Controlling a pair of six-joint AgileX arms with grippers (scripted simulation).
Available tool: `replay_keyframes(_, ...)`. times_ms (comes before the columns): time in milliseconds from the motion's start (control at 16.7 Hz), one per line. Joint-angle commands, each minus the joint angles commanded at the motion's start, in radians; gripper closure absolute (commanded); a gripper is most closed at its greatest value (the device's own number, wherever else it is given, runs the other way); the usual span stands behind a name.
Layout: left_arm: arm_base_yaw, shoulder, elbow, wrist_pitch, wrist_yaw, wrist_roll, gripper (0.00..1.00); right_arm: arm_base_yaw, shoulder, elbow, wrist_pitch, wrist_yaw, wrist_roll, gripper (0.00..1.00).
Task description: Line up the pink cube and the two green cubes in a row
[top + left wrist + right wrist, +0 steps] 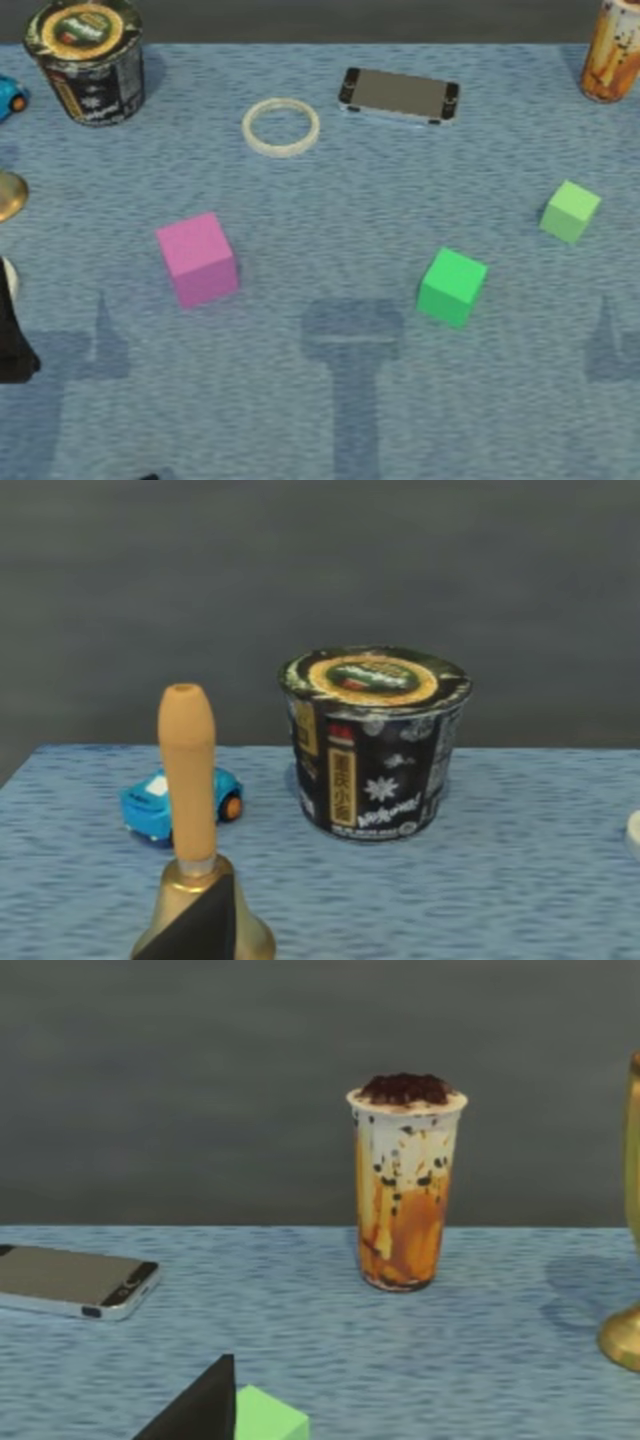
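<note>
Worktop: pink cube left; vivid green cube right of centre; pale green cube far right, all apart. Neither gripper's state can be told.

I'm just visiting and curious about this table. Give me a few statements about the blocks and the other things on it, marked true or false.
1. The pink cube lies to the left of both green blocks in the top view. True.
2. The vivid green cube touches the pale green cube. False: bare cloth lies between them.
3. The three blocks already stand in one neat row. False: they are scattered, set apart from each other.
4. A tape ring lies beside a phone near the far edge. True.
5. The noodle cup stands at the table's right. False: it stands at the far left corner.
</note>
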Motion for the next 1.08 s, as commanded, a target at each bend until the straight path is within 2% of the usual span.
replay_keyframes(240,0.000,0.000,0.000,0.000,0.000,0.000,0.00,0.004,0.030,0.030,-0.019,-0.002,-0.012,0.00)
replay_keyframes(480,0.000,0.000,0.000,0.000,0.000,0.000,0.00,0.021,0.216,0.214,-0.136,-0.006,-0.084,0.00)
replay_keyframes(720,0.000,0.000,0.000,0.000,0.000,0.000,0.00,0.041,0.564,0.536,-0.335,-0.004,-0.201,0.00)
replay_keyframes(1080,0.000,0.000,0.000,0.000,0.000,0.000,0.00,0.077,1.265,1.094,-0.713,0.003,-0.413,0.00)
